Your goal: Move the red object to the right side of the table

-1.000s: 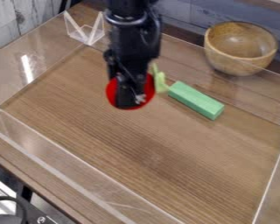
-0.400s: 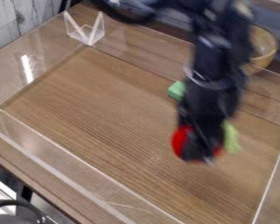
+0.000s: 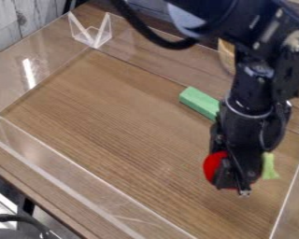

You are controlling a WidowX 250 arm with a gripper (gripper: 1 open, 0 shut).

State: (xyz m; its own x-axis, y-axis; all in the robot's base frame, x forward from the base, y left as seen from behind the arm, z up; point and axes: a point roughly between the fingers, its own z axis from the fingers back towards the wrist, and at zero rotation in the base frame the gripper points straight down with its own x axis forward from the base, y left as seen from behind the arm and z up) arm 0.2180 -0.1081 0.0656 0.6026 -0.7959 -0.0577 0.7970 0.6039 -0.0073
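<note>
On the brown wood-grain tabletop (image 3: 108,121), my gripper (image 3: 230,173) grips a rounded, bright red strawberry-like toy (image 3: 216,168), probably light, best held mid-body.

red toy (image 3: 220,168); rounded, green leafy stem rightward; in claw (image 3: 227,157); over table's (image 3: 115,126) right side

It looks like a robotics lab or similar test space: a robot arm (image 3: 239,75) over a wooden tabletop (image 3: 102,112) edged with clear walls, black cables (image 3: 18,220) at one corner.
</note>
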